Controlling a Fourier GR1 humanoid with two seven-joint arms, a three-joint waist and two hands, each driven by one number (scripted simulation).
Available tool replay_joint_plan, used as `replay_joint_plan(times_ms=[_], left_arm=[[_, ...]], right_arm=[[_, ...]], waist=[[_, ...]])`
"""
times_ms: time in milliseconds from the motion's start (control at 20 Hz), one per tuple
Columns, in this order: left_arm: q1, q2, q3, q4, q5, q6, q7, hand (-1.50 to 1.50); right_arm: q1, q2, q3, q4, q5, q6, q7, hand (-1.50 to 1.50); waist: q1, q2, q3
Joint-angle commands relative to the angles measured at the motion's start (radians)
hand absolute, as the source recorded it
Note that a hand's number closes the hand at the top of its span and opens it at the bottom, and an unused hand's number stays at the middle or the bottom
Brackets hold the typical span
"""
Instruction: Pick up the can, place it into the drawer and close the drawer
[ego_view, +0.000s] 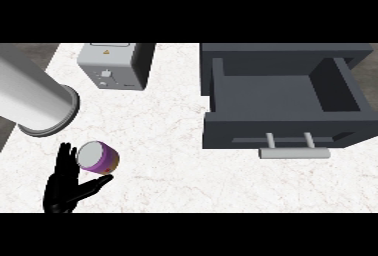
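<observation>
Left robot hand (68, 186) at lower left, fingers spread open, holding nothing; fingers and thumb flank purple can (98, 157) on white surface (170, 165). Can looks tilted, lid toward camera. Risk: closing off-centre, can rolls away. Open drawer (284, 97) well apart at right; long carry, rim clip possible. Right hand unseen.

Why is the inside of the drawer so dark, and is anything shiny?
In the head view, the drawer is dark grey all over, and its walls shade its floor; the can has a pale, bright lid beside the left hand; the counter is evenly lit, with no glare and only faint shadows.
</observation>
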Motion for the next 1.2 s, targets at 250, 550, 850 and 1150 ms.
replay_joint_plan(times_ms=[250,550,850,1150], left_arm=[[-0.104,0.01,0.019,0.175,0.05,-0.021,-0.069,-1.5],[-0.218,0.048,0.056,0.373,0.088,-0.075,-0.149,1.5],[-0.195,0.009,-0.016,0.29,0.098,-0.172,-0.098,1.5],[-0.217,0.012,-0.043,0.151,0.123,-0.165,-0.049,1.5]], right_arm=[[-0.02,0.017,-0.01,-0.009,0.017,0.006,0.041,-1.5],[-0.036,0.011,-0.034,0.017,-0.008,0.04,0.034,-1.5],[0.043,0.035,-0.022,-0.039,-0.054,0.047,0.037,-1.5],[0.056,0.035,0.014,-0.022,-0.028,0.032,-0.005,-1.5]], waist=[[0.001,0.0,0.0],[-0.002,0.001,0.0],[-0.003,-0.001,0.0],[0.0,-0.001,0.001]])
